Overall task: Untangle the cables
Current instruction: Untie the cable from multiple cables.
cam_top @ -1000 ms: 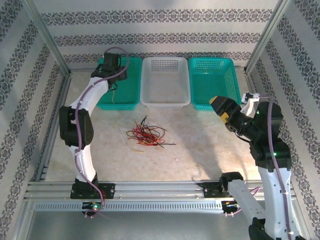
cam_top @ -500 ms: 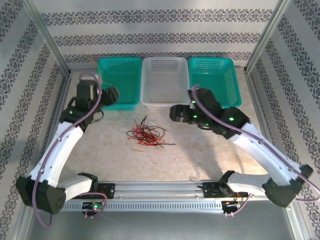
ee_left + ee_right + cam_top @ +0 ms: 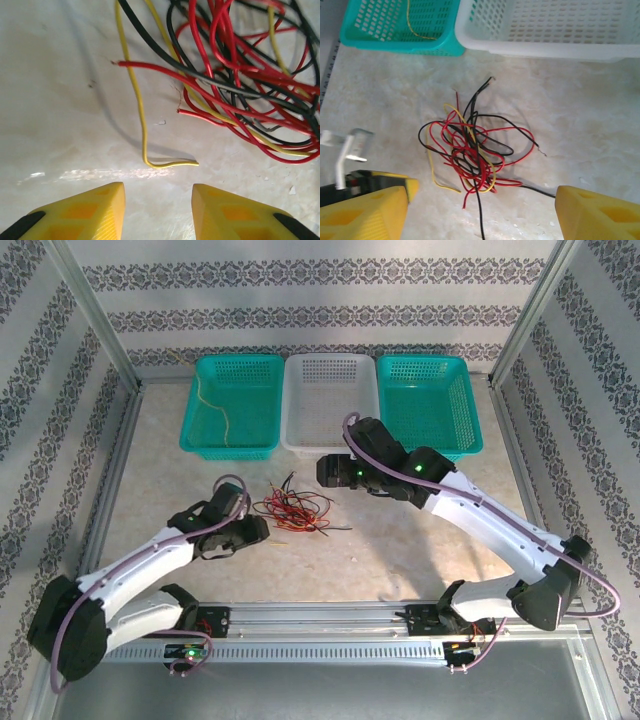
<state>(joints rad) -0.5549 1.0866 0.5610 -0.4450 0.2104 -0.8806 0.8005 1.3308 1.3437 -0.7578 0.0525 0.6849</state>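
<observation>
Now hovering low over the worktop [image 3: 50, 100]: left fingers [image 3: 85, 210] half-parted, empty, near the cables [image 3: 240, 90]; right fingers [image 3: 595, 210] wide, empty, above.

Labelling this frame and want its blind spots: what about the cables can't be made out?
Left wrist view: cable tangle runs off the top and right edges.
Right wrist view: black cable leaves the bottom edge; the top edge cuts the yellow wire in the teal basket.
Top view: strand crossings too small.

cables [image 3: 470, 150]: no print legible
white basket [image 3: 330, 444]: no label legible
wall [image 3: 320, 275]: ornamental pattern, no letters
</observation>
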